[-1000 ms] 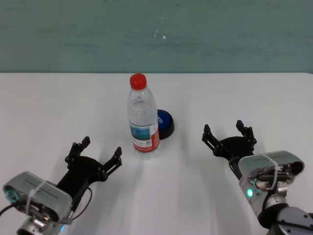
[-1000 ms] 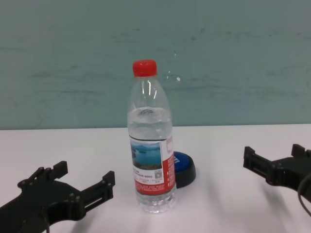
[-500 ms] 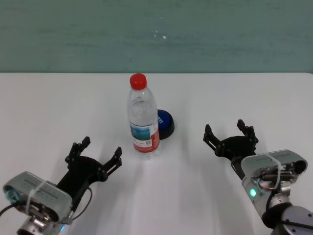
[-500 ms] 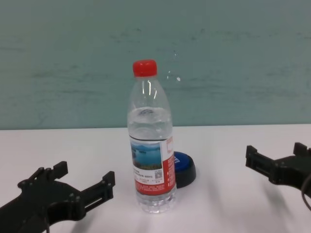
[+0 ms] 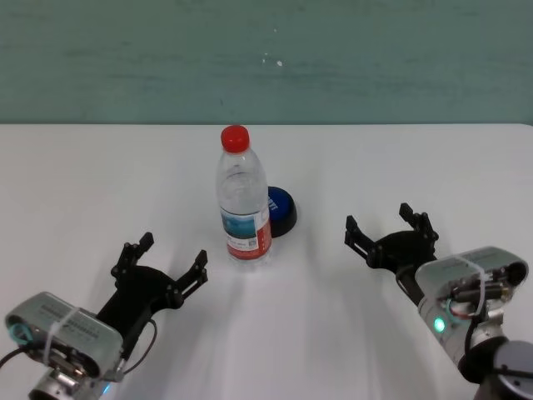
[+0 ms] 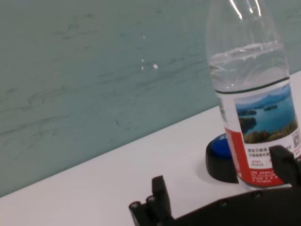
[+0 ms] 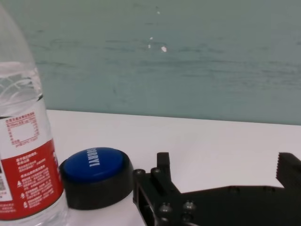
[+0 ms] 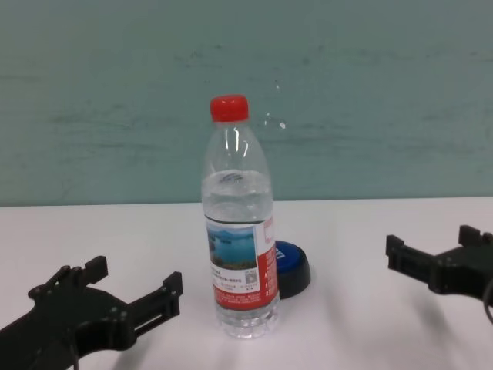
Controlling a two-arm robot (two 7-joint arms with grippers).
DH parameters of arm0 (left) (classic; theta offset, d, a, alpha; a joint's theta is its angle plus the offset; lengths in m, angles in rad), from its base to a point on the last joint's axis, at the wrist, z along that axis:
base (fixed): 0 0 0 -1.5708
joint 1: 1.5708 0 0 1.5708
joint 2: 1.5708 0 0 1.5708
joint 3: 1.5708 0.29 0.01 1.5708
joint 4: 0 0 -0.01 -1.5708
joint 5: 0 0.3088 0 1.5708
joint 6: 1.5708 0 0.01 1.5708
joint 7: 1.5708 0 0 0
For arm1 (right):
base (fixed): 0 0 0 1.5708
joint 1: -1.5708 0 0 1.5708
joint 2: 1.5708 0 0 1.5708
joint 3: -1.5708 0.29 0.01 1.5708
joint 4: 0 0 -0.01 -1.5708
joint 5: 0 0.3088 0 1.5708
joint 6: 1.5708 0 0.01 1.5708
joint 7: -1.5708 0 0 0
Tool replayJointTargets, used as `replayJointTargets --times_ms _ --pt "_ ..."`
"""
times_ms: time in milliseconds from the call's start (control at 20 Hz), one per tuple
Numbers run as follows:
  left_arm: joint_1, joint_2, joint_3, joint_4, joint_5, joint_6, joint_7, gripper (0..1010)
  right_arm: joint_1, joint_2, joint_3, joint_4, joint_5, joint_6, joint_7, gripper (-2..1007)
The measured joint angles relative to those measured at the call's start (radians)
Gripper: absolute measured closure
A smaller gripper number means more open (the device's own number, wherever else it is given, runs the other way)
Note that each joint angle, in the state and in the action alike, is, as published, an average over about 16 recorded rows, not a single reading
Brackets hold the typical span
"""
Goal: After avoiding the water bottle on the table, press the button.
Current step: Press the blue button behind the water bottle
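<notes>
Head view: water bottle [image 5: 243,202] stands upright on the table [image 5: 400,158], directly in front of the button [image 5: 281,210] as seen from robot; btn peeks out behind bottle's right side.
Right gripper [image 5: 389,236]: fingers spread, holding nothing, low over table. Btn lies ahead and to its left, bottle a bit farther left. Prob. placed here so it can come at btn from the open side w/o clipping bottle.
Left gripper [image 5: 161,263]: fingers spread, empty, parked near table's front edge. Bottle ahead and to its right, blocking its line to btn.
Bottle look: clear plastic, red screw cap, label w/ blue lake scene + red panel, water up to approx. the shoulder.
Button look: low dome, blue top w/ white lettering, black base; much shorter than bottle, just beside it, touching or not can't tell.
Status: btn not yet pressed; bottle upright.
</notes>
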Motion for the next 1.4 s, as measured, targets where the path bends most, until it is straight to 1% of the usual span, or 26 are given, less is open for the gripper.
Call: replayJointTargets --times_ms 250,450,600,800,950,1050,1250,1400 --pt "0.000 0.000 0.000 0.000 0.000 0.000 0.000 10 0.023 0.015 0.004 -0.001 -0.004 0.040 0.056 1" --pt "0.000 0.000 0.000 0.000 0.000 0.000 0.000 10 0.047 0.028 0.002 0.005 -0.002 0.063 0.104 1" --pt "0.000 0.000 0.000 0.000 0.000 0.000 0.000 10 0.062 0.037 -0.003 0.011 0.004 0.073 0.137 1" --pt "0.000 0.000 0.000 0.000 0.000 0.000 0.000 10 0.072 0.052 -0.011 0.014 0.023 0.070 0.179 1" --pt "0.000 0.000 0.000 0.000 0.000 0.000 0.000 10 0.067 0.065 -0.015 0.008 0.044 0.061 0.205 1" --pt "0.000 0.000 0.000 0.000 0.000 0.000 0.000 10 0.058 0.074 -0.017 -0.002 0.058 0.054 0.216 1" --pt "0.000 0.000 0.000 0.000 0.000 0.000 0.000 10 0.028 0.094 -0.022 -0.030 0.084 0.043 0.229 1" --pt "0.000 0.000 0.000 0.000 0.000 0.000 0.000 10 0.002 0.108 -0.026 -0.056 0.099 0.038 0.232 1"
